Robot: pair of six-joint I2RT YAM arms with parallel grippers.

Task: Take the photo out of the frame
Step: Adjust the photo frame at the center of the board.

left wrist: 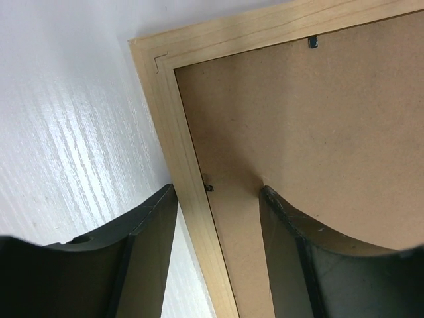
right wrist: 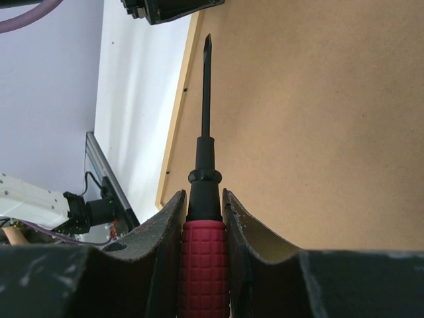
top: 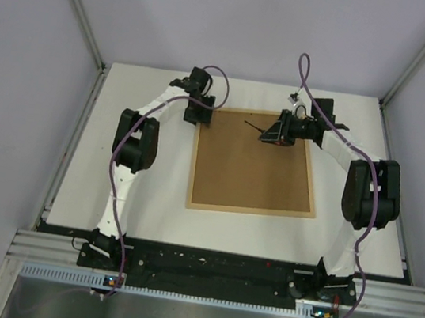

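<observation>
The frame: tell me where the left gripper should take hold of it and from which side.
Grip the frame by its left rail near the far corner, coming down from above. It lies flat, face down, so that narrow rail is likely the only graspable edge: one finger outside on the table, one inside over the backing board. The left gripper is open and straddles it.

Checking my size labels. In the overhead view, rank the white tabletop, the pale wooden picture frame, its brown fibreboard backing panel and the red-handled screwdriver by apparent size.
1. white tabletop
2. pale wooden frame, only barely larger than
3. brown backing panel, which it encloses
4. screwdriver, only its thin black shaft clearly showing
</observation>
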